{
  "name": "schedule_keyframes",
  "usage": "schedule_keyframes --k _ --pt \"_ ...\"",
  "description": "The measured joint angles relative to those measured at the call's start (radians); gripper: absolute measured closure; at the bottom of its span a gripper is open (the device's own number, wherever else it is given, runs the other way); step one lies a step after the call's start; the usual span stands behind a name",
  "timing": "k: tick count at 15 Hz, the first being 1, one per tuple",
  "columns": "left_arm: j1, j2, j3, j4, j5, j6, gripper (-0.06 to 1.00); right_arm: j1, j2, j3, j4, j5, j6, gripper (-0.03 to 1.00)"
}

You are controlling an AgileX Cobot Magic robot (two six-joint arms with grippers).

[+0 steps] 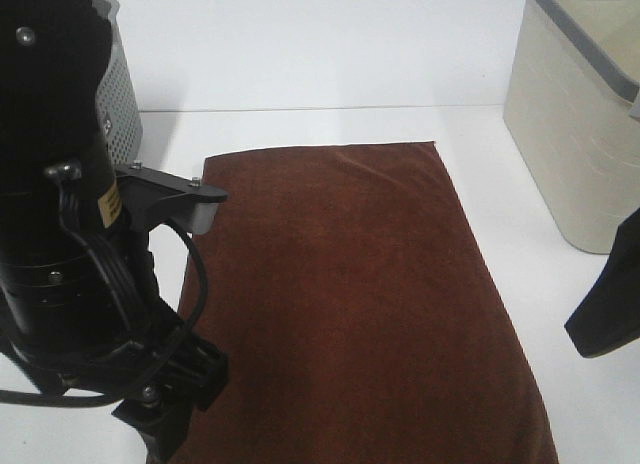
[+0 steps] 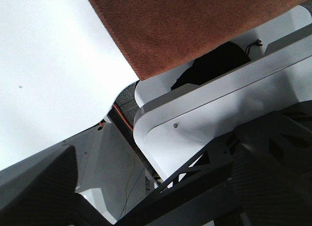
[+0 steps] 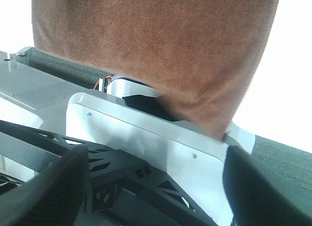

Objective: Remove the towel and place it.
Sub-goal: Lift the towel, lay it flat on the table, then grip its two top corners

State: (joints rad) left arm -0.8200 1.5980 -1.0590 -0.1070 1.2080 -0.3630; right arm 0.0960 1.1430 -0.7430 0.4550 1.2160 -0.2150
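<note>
The towel (image 1: 360,304), a dark brown plush cloth, lies spread flat on the white table (image 1: 300,54). Its near end runs out of the exterior view's bottom edge. In the wrist views that end hangs over the table's front edge: a towel corner (image 2: 195,31) in the left wrist view, a wider stretch of towel (image 3: 161,55) in the right wrist view. My left gripper (image 2: 161,153) is open just off that corner, with nothing between its fingers. My right gripper (image 3: 156,158) is also open and empty, in front of the hanging edge. The left arm (image 1: 80,264) stands by the towel's near left side.
A grey perforated basket (image 1: 122,99) stands at the back left behind the left arm. A beige lidded bin (image 1: 575,124) stands at the right. Part of the right arm (image 1: 610,314) shows at the right edge. The white robot base (image 2: 204,109) sits below the table's front edge.
</note>
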Motion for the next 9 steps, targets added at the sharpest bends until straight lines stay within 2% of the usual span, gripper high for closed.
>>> schedule_keyframes --k 3,4,5,9 --pt "0.0 0.0 0.0 0.06 -0.05 -0.004 0.17 0.0 0.0 0.0 0.022 -0.087 0.018 0.27" --pt "0.004 0.004 -0.008 0.107 -0.088 -0.01 0.19 0.0 0.002 0.0 0.024 -0.141 0.018 0.31" --pt "0.017 0.013 -0.031 0.12 -0.102 -0.014 0.19 0.0 0.009 -0.01 0.024 -0.163 0.018 0.33" --pt "0.119 0.054 -0.16 0.15 -0.162 0.024 0.19 0.0 0.101 -0.173 0.024 -0.186 -0.039 0.35"
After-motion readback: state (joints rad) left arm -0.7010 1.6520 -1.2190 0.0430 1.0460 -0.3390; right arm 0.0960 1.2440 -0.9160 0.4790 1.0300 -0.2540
